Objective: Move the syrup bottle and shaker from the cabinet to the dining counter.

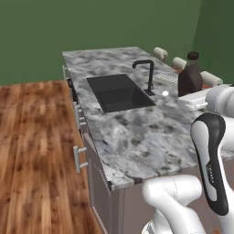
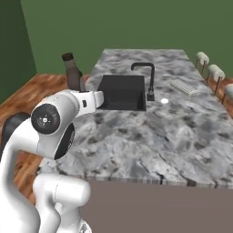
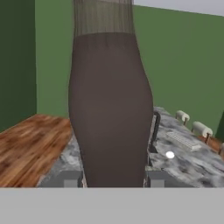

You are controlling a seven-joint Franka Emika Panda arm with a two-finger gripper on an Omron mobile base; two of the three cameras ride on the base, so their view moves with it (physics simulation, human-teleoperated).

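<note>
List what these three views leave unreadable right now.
- Tool: hand view, fingertips hidden behind the syrup bottle; right base view, the arm covers it.
- Syrup bottle base: left base view, covered by the arm.
- Bottle cap: cut off by the hand view's top edge.
- Dining counter right end: blocked by the arm.

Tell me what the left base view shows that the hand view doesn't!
Left base view alone: the whole black sink, the counter's drawer handles and the bottle's dark cap. Hand view alone: the bottle's brown body up close. Both: the marbled counter, the faucet, the stools, wooden floor and green wall.
</note>
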